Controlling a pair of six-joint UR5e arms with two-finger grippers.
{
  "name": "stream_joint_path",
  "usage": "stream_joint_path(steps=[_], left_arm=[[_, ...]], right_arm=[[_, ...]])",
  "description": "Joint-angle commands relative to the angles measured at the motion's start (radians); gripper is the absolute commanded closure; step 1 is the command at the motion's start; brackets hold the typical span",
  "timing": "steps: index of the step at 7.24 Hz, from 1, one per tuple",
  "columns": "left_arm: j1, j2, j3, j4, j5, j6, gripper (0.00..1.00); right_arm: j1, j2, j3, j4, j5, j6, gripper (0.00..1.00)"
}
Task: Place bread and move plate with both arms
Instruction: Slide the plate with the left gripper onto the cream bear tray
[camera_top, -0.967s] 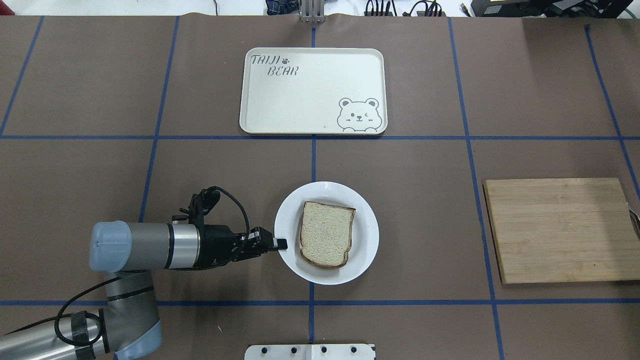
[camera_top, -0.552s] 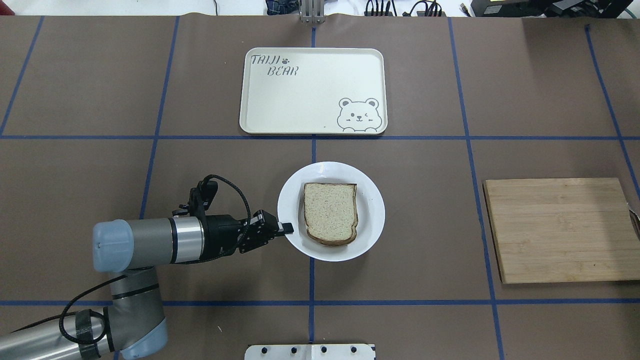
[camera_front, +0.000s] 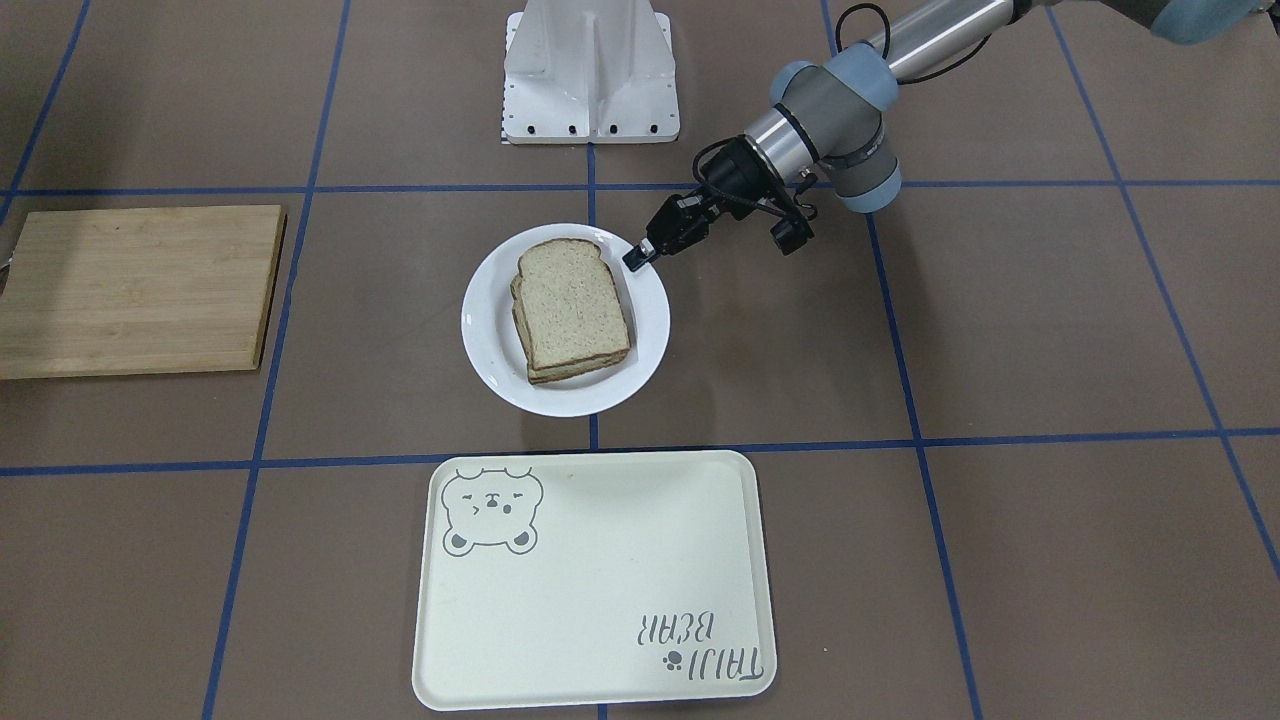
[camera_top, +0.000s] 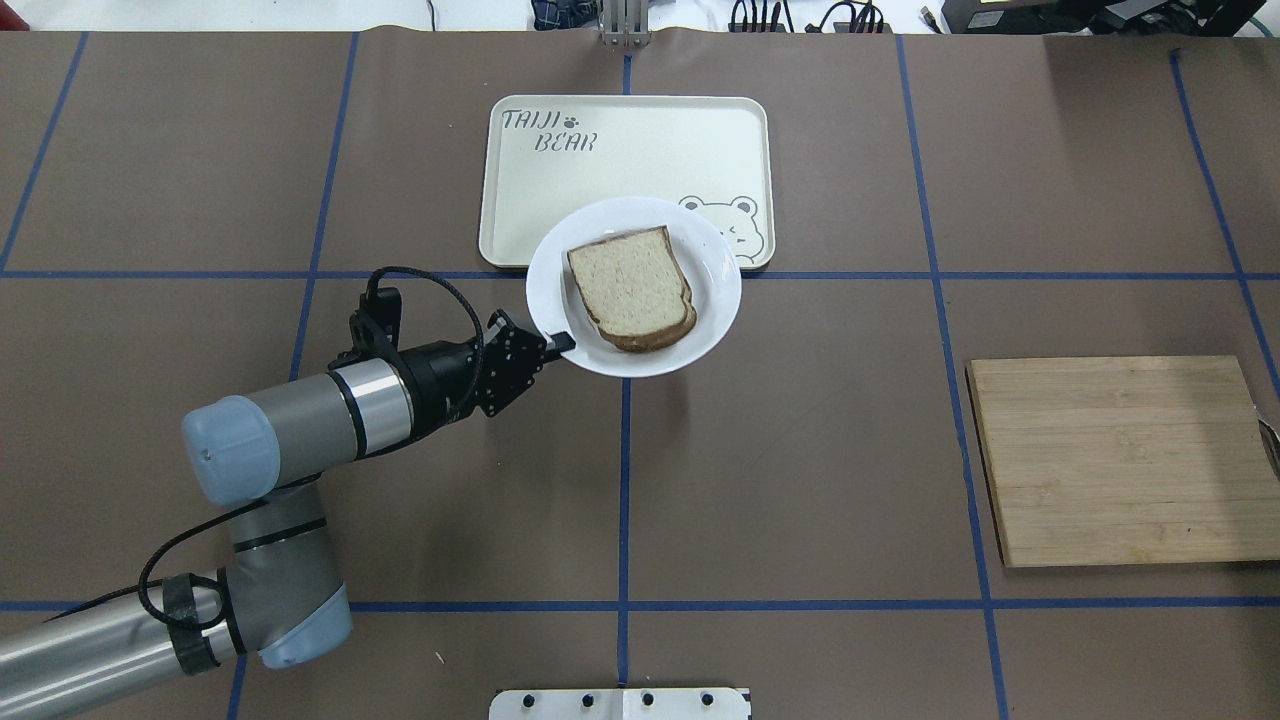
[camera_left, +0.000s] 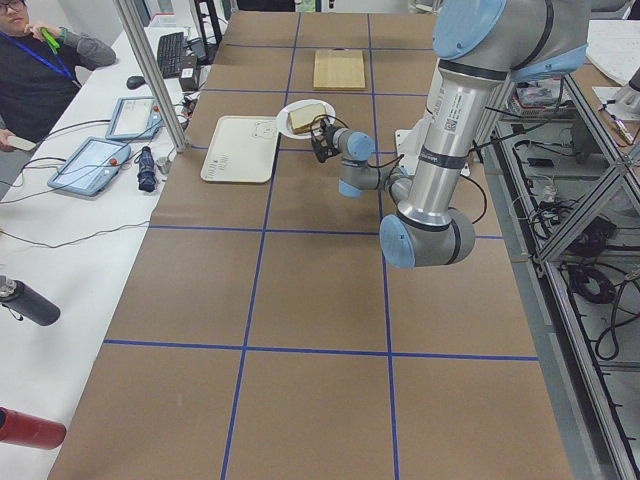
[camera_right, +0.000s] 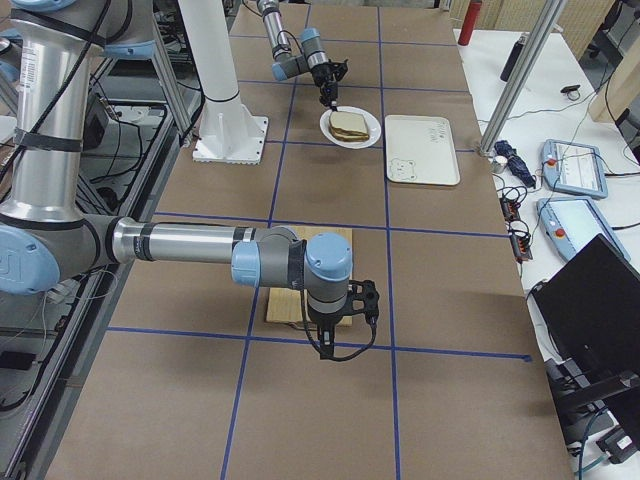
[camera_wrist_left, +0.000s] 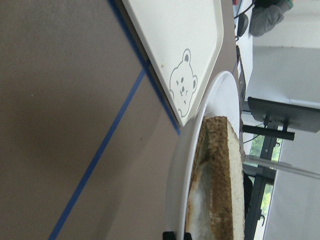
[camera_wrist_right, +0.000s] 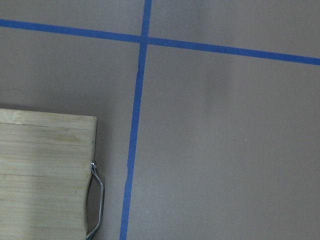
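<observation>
I see tan bread (camera_top: 632, 288) w/ dark crust on round white plate (camera_top: 722, 285), left gripper (camera_top: 562, 343) clamped on its rim; right gripper (camera_right: 327, 351) prob. too distant, can't tell.

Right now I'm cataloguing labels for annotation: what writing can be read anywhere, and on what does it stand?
"TAIJI BEAR", with a paw mark: printed in one corner of the cream rectangular tray.
Sticker on the silver tube of the left arm, seen from the exterior left view: too small to read.
Nothing else is legible.
</observation>
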Motion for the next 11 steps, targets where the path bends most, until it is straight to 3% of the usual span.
stream_joint_path(steps=[1, 3, 5, 6, 7, 8, 9, 10, 11], left_arm=[[-0.049, -0.121, 0.075, 0.185, 0.149, -0.031, 1.0], [-0.107, -0.279, 0.328, 0.238, 0.197, -0.123, 1.0], [-0.115, -0.405, 0.509, 0.244, 0.211, -0.125, 1.0], [-0.114, -0.462, 0.588, 0.243, 0.21, -0.125, 1.0], [-0.112, -0.463, 0.592, 0.244, 0.206, -0.124, 1.0], [-0.106, -0.46, 0.595, 0.244, 0.202, -0.113, 0.83], [-0.104, -0.458, 0.582, 0.244, 0.199, -0.099, 0.08], [-0.104, -0.449, 0.564, 0.244, 0.197, -0.067, 0.02], [-0.104, -0.382, 0.468, 0.244, 0.156, -0.011, 0.02]], right_arm=[[0.0, 0.0, 0.0, 0.0, 0.0, 0.0, 0.0], [0.0, 0.001, -0.003, 0.0, 0.0, 0.0, 0.0], [0.0, 0.001, -0.005, 0.0, -0.002, 0.0, 0.0], [0.0, 0.001, -0.006, 0.0, -0.003, 0.0, 0.0], [0.0, 0.003, -0.008, 0.0, -0.003, 0.0, 0.0], [0.0, 0.003, -0.008, 0.0, -0.003, 0.002, 0.0], [0.0, 0.014, -0.012, -0.002, -0.002, 0.002, 0.0], [0.0, 0.015, -0.014, -0.002, -0.002, 0.003, 0.0], [0.0, 0.015, -0.014, -0.002, -0.002, 0.006, 0.0]])
